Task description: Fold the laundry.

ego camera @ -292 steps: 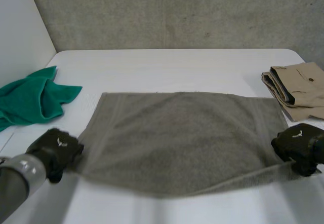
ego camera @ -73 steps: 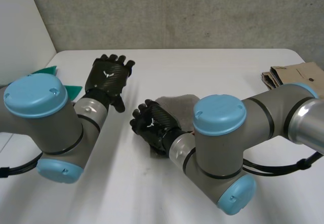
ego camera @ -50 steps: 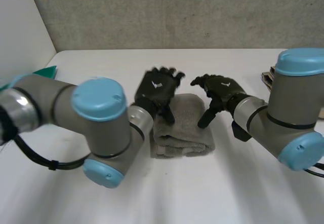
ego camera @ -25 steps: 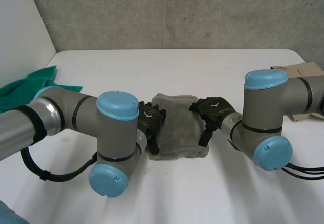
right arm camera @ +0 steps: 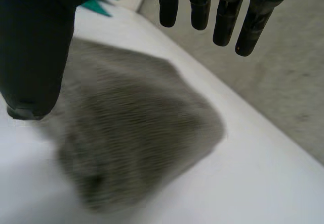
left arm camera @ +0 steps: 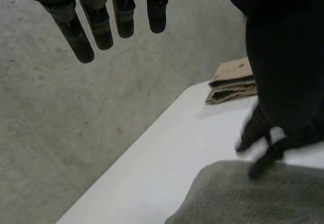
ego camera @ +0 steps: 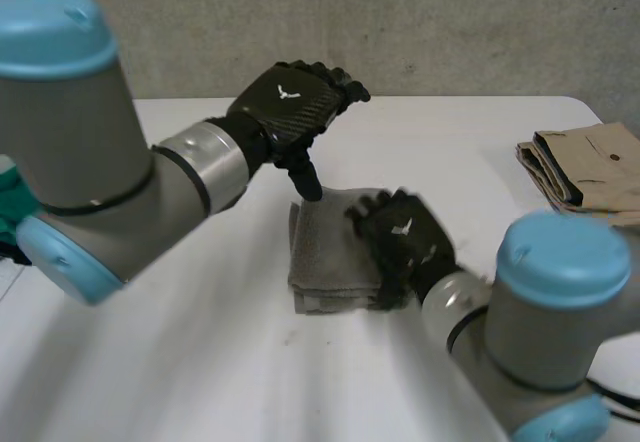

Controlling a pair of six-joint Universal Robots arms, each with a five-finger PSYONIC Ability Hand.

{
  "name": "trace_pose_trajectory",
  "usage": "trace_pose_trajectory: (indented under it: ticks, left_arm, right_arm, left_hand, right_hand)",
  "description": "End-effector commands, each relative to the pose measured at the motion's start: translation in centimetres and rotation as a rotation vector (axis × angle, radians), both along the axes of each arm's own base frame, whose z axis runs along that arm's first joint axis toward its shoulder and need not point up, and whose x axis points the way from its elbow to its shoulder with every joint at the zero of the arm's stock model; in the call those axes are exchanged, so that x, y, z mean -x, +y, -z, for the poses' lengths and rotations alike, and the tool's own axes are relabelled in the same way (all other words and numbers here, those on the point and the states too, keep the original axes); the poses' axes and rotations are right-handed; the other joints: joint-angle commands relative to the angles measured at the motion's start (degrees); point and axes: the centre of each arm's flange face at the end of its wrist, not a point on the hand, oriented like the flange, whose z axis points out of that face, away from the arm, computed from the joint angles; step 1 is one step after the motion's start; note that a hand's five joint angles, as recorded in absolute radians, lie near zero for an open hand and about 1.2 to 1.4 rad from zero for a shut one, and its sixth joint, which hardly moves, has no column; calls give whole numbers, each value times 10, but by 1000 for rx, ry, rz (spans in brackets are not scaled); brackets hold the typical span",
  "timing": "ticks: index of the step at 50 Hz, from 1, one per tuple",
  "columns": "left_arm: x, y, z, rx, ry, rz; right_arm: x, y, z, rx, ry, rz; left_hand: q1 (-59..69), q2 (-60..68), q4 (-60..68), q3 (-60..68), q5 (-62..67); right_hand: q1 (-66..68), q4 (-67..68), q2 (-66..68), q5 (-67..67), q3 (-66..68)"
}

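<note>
lifting off folded towel (ego camera: 320, 254), left robot hand (ego camera: 290, 102) and right robot hand (ego camera: 403, 237) straight-fingered, empty

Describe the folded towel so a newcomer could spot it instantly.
On the white table, look near the middle, just beside the right hand. There lies the grey towel, folded into a small thick block; unlike the beige garment at the table's edge, it is grey and fuzzy.
</note>
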Motion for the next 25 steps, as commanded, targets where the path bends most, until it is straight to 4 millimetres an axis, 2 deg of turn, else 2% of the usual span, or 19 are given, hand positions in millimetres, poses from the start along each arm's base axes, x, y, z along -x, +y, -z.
trace_pose_trajectory:
  ticks: [1,8,12,22,25]
  left_arm:
    - [-6,-3,-7,-68,30,27]
    - [-6,0,-2,-86,24,31]
    - [-5,2,-1,-90,23,35]
    - [-5,2,3,-102,16,35]
    - [-5,3,5,-108,14,34]
  right_arm:
    - [-13,7,43,-13,35,-33]
    - [-24,-9,54,38,29,-26]
    - [-28,-15,54,58,20,-22]
    - [-34,-24,68,60,39,-21]
    - [-38,-28,66,79,35,-22]
  left_hand:
    - [-4,-5,-5,-9,-4]
    - [-7,-8,-8,-12,-7]
    - [-6,-7,-6,-11,-6]
    - [-6,-7,-6,-11,-6]
    - [-4,-5,-5,-9,-4]
  right_hand:
    - [2,-34,-25,-31,-23]
    - [2,-34,-25,-31,-23]
    - [2,-34,-25,-31,-23]
    - [2,-34,-25,-31,-23]
    - [50,14,22,16,25]
